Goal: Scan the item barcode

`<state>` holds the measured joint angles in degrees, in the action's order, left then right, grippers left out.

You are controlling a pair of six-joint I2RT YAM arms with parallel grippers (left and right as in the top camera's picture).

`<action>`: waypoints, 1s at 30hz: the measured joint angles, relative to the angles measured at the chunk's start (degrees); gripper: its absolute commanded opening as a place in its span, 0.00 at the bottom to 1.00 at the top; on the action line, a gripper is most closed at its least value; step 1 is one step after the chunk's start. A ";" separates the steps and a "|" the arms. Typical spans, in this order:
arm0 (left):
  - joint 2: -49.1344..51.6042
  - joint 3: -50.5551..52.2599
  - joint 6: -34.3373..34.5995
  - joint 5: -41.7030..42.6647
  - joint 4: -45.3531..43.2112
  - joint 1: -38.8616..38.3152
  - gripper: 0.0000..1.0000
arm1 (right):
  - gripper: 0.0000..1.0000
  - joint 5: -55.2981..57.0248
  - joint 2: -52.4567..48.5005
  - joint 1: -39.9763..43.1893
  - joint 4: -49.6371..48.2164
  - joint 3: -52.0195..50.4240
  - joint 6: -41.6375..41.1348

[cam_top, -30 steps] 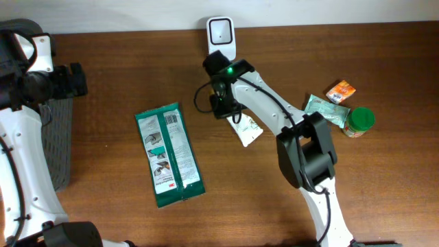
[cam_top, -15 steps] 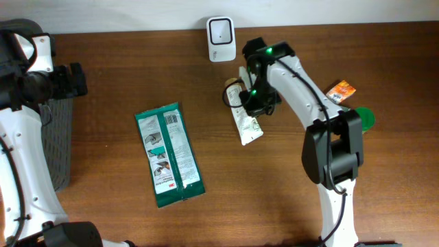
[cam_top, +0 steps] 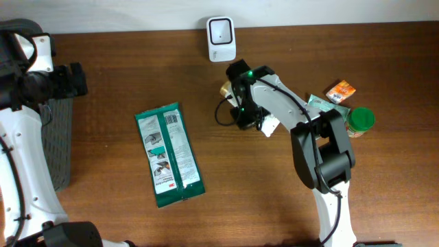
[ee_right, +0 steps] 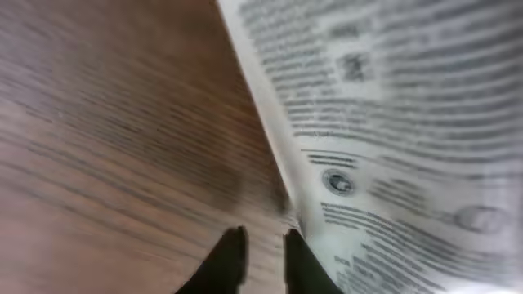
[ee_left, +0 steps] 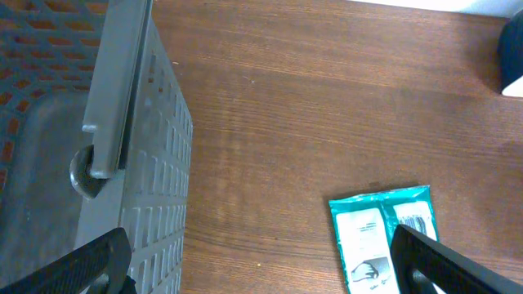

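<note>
Tabletop (cam_top: 123, 75) holds scanner (cam_top: 221, 39), green packet (cam_top: 169, 154), jar (cam_top: 359, 121), basket (cam_top: 58, 144).

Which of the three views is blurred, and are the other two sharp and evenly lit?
Right wrist view: strongly blurred, the print on the white packet smeared and unreadable. Overhead view: sharp and evenly lit, the green packet clear. Left wrist view: sharp, no glare, the basket wall crisp.

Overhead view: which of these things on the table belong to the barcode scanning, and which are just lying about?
In the job: scanner; white packet.
Lying about, it seems: green pack; sachet; orange packet; jar; basket.
</note>
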<state>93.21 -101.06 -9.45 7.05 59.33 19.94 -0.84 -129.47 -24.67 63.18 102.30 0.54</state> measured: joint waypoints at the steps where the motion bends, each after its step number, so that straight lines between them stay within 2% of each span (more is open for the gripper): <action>1: 0.00 0.00 0.00 0.02 -0.02 0.00 0.99 | 0.51 -0.63 0.35 0.33 0.42 1.38 0.20; 2: 0.00 0.00 0.00 0.00 0.02 0.00 0.99 | 0.67 -2.21 1.42 1.25 0.72 2.49 1.11; 5: 0.00 0.00 0.00 0.02 0.02 0.00 0.99 | 0.83 -9.73 4.85 10.16 -0.68 5.95 5.77; 9: 0.00 0.00 0.00 0.00 0.02 0.00 0.99 | 0.82 -23.56 0.74 19.17 -0.83 6.08 14.86; 12: 0.00 0.00 0.00 0.00 0.02 0.00 0.99 | 0.58 -32.61 -5.97 19.80 0.28 6.08 17.77; 14: 0.00 0.00 0.00 0.02 0.00 0.00 0.99 | 0.50 -37.29 -7.15 19.58 2.38 6.08 18.21; 17: 0.00 0.00 0.00 0.02 0.00 0.00 0.99 | 0.50 -39.28 -7.61 16.92 4.74 5.31 17.64; 19: 0.00 0.00 0.00 0.00 0.00 0.00 0.99 | 0.49 -40.85 -7.63 14.78 1.53 3.50 13.27; 20: 0.00 0.00 0.00 0.00 0.02 0.00 0.99 | 0.35 -42.23 -7.63 13.81 -1.31 2.84 9.66; 21: 0.00 0.00 0.00 0.00 0.02 0.00 0.99 | 0.13 -43.23 -7.50 13.38 -3.96 2.10 6.69; 22: 0.00 0.00 0.00 0.02 0.00 0.00 0.99 | 0.08 -43.50 -7.43 13.38 -5.55 1.60 5.33; 23: 0.00 0.00 0.00 0.02 0.02 0.00 0.99 | 0.04 -43.89 -7.41 13.38 -6.58 1.33 4.44; 27: 0.00 0.00 0.00 0.00 0.02 0.00 0.99 | 0.04 -48.24 -7.32 13.40 -8.39 0.83 5.84; 30: 0.00 0.00 0.00 0.00 -0.02 0.00 0.99 | 0.04 -49.40 -5.09 13.38 -2.05 -0.59 10.99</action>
<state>93.21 -101.06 -9.45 7.05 59.31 19.94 -50.24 -134.56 -11.29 61.12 101.71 11.53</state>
